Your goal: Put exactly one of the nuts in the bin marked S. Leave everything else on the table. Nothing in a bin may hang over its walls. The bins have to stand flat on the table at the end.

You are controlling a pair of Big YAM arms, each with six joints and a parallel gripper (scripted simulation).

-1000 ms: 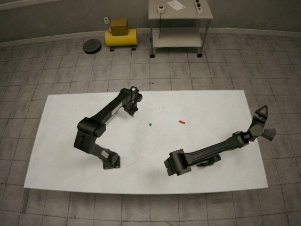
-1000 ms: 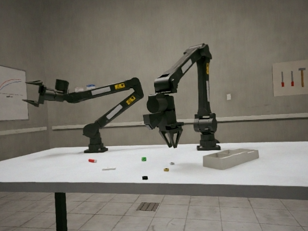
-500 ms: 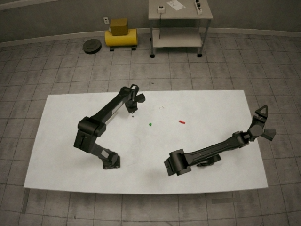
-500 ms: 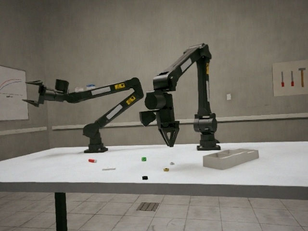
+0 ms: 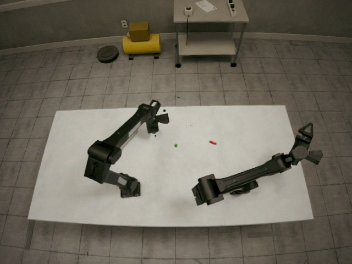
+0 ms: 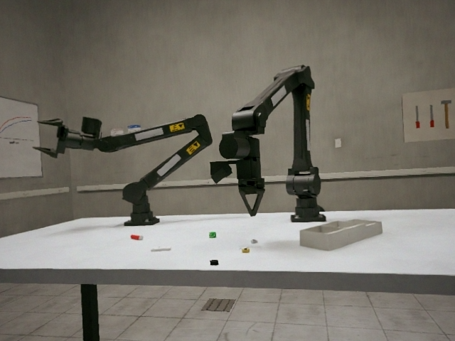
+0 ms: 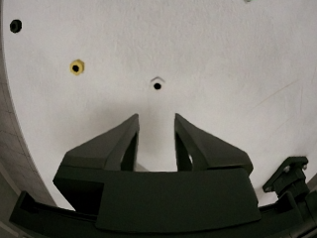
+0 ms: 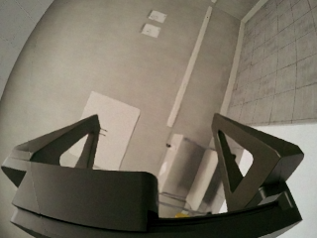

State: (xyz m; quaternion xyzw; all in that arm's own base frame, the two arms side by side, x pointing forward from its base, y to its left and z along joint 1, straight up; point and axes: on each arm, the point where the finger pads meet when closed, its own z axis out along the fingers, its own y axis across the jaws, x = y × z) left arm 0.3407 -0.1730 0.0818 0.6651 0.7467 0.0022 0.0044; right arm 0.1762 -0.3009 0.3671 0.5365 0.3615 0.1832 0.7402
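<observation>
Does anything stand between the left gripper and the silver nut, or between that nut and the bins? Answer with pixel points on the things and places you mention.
Nothing visible blocks the left gripper (image 5: 153,132) (image 6: 252,214) (image 7: 156,120) from the silver nut (image 6: 254,241) (image 7: 158,79). Towards the bins (image 6: 316,240), only their own walls intervene; no S is visible.

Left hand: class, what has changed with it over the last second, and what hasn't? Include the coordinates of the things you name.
The left hand (image 5: 153,131) (image 6: 252,214) (image 7: 156,120) has turned clockwise, seen from above. Nothing was taken hold of or let go. The right hand (image 5: 310,130) (image 6: 35,135) (image 8: 156,120), bins (image 6: 328,240) and black nut (image 5: 164,110) (image 6: 213,262) (image 7: 13,27) stayed put.
</observation>
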